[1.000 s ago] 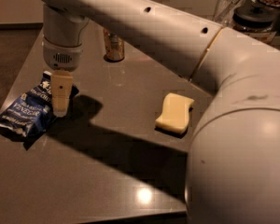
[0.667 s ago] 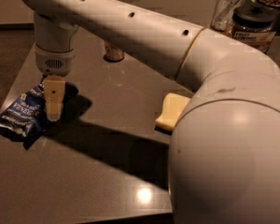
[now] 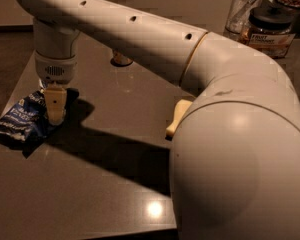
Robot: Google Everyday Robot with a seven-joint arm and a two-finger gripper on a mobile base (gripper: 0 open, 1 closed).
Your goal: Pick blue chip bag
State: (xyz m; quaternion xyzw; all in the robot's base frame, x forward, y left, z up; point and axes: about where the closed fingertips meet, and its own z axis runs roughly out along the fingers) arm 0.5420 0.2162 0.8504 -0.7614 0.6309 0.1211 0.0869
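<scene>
Looking down at an angle from behind the arm (image 3: 140,29), facing across the table (image 3: 115,194). Sitting very close to the elbow filling the right foreground. Framing the gripper (image 3: 55,115) at mid-left, at the right edge of the blue chip bag (image 3: 20,121).

Gripper (image 3: 55,115) at bag (image 3: 18,122); bare table (image 3: 107,91) rightward

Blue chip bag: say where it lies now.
In the camera view, the blue chip bag lies at the left edge of the table, with the gripper at its right end.
</scene>
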